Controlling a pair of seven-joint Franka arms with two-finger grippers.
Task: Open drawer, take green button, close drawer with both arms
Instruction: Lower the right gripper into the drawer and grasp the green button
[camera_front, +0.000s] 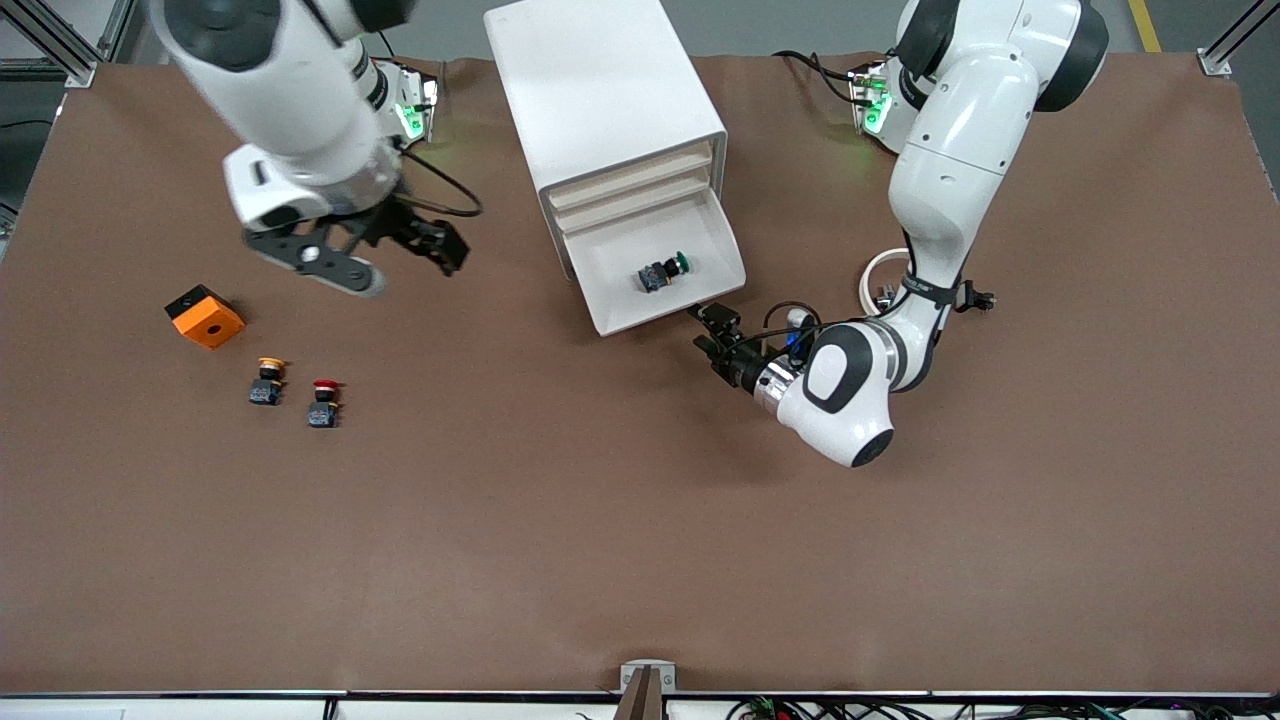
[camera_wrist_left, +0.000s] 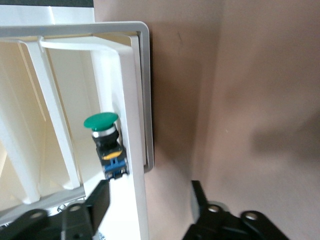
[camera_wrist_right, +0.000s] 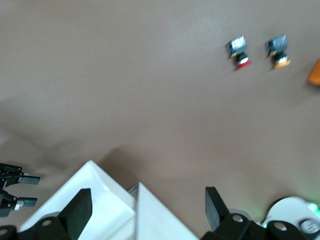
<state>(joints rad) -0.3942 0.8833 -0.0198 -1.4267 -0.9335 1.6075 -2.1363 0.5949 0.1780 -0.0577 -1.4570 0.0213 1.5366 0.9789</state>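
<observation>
The button (camera_front: 663, 272) lies in the open drawer (camera_front: 610, 310)

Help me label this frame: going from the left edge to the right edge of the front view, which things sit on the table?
Orange block → yellow-capped button → red-capped button → open drawer with the green button in it → left gripper at the drawer's corner.

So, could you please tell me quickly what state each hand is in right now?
Left hand: open, empty, at the open drawer's front corner.
Right hand: open, empty, raised over the table.

Green-capped button (camera_wrist_left: 106, 142) inside open drawer (camera_wrist_left: 131, 95)
</observation>
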